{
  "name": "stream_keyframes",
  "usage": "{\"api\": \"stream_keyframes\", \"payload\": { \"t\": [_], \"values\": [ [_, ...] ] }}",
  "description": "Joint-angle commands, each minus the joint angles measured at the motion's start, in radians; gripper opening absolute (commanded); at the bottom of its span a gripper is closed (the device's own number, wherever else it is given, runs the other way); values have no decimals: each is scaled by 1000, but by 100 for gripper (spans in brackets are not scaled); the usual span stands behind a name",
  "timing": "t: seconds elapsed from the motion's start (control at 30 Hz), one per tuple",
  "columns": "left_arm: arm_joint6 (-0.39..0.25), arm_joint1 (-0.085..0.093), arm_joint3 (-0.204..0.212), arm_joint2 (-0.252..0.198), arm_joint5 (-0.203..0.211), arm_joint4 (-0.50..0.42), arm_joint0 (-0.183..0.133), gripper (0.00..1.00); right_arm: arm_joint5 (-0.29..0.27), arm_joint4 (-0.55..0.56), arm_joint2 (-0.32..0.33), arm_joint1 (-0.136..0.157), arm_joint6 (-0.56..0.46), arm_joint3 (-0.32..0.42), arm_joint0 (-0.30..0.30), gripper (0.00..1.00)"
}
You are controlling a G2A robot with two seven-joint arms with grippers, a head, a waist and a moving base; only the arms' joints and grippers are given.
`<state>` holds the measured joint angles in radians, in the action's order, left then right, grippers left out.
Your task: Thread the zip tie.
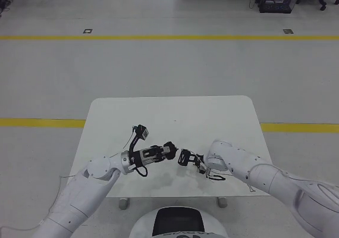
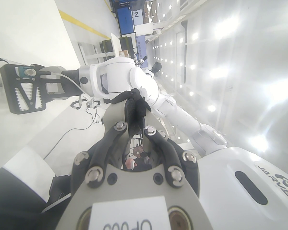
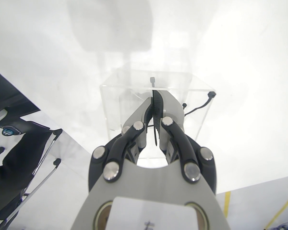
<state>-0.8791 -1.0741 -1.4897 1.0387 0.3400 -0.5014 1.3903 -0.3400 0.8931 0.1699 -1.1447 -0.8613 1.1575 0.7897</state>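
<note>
A black zip tie [image 3: 152, 81] is pinched between the fingers of my right gripper [image 3: 155, 92], which is shut on it. Its square head sticks out past the fingertips and its tail hangs back between the fingers. The gripper hangs over a clear plastic box [image 3: 194, 123] on the white table. A second black zip tie [image 3: 198, 106] leans at the box's wall. My left gripper [image 2: 134, 96] is shut, tilted upward, with ragged black material at its tips. From above, the left gripper [image 1: 172, 149] and right gripper [image 1: 185, 158] sit close together near the table's front edge.
The white table [image 1: 217, 116] is bare beyond the grippers. Its front edge [image 3: 69, 140] runs close under the right gripper. The right arm's wrist camera block [image 2: 24, 88] sits near the left gripper. Yellow floor lines [image 1: 33, 122] run past the table.
</note>
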Motion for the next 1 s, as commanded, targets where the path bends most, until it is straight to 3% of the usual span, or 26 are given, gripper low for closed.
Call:
{"api": "stream_keyframes", "payload": {
  "t": [0.0, 0.33, 0.6, 0.7, 0.77, 0.97],
  "values": [
    [0, 0, 0, 0, 0, 0, 0, 0, 0, 0, 0, 6, -7, 15, -2, 0],
    [0, 0, 0, 0, 0, 0, 0, 0, 0, 1, 0, 50, -27, 90, -9, 0],
    [0, 0, 0, 0, 0, 0, 0, 0, 0, -12, 0, 51, -23, 79, 0, 0],
    [0, 0, 0, 0, 0, 0, 0, 0, 0, -9, 0, 48, -21, 74, 0, 30],
    [0, 0, 0, 0, 0, 0, 0, 0, 0, -4, 0, 46, -20, 71, 1, 35],
    [0, 0, 0, 0, 0, 0, 0, 0, 0, 14, 0, 38, -11, 59, 4, 35]
  ]
}}
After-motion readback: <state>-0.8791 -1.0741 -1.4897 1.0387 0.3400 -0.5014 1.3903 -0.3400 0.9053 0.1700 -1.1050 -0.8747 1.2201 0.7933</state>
